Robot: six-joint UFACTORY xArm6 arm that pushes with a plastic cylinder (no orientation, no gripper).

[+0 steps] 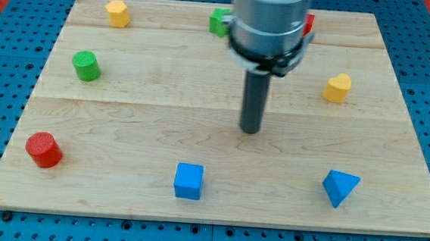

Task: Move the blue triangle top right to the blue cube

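Observation:
The blue triangle (339, 188) lies near the view's bottom right of the wooden board (140, 108). The blue cube (189, 181) sits at the bottom centre, well to the triangle's left. My tip (251, 130) is moving quickly over the board's middle, above and between the two, touching neither. It is up and left of the triangle and up and right of the cube.
A red cylinder (44, 149) is at the bottom left, a green cylinder (86, 66) at the left. A yellow block (117, 13) is at the top left, a yellow heart-like block (337, 88) at the right. A green block (220, 21) and a red block (308, 24) sit at the top, partly hidden by the arm.

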